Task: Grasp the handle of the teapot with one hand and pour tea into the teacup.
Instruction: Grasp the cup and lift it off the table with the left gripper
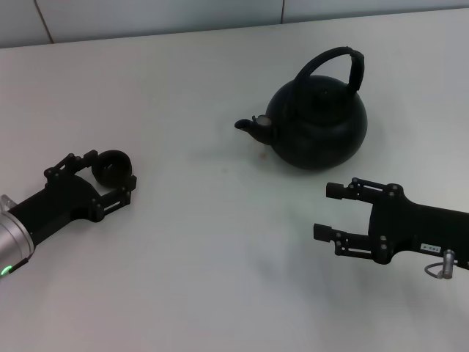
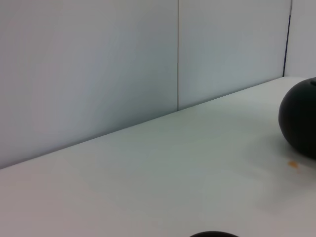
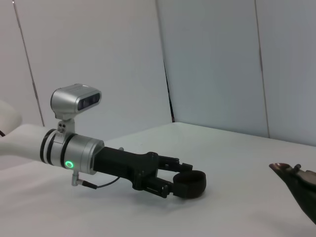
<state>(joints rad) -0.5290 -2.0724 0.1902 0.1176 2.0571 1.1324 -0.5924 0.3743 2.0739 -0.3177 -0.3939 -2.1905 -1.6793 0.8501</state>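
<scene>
The black teapot (image 1: 316, 125) stands upright on the white table, right of centre, its spout (image 1: 253, 126) pointing to the left. Its arched handle (image 1: 344, 59) rises over the lid. My left gripper (image 1: 113, 172) lies low at the left, shut on the small black teacup (image 1: 115, 166), which rests on the table. The right wrist view shows that gripper (image 3: 183, 178) and the teacup (image 3: 195, 185) too. My right gripper (image 1: 327, 211) is open and empty, low over the table in front of the teapot, apart from it. The left wrist view shows the teapot's side (image 2: 301, 123).
The white table (image 1: 220, 242) runs back to a pale panelled wall (image 1: 146, 15). A small orange stain (image 1: 261, 155) lies just in front of the spout. Bare table lies between the teacup and the teapot.
</scene>
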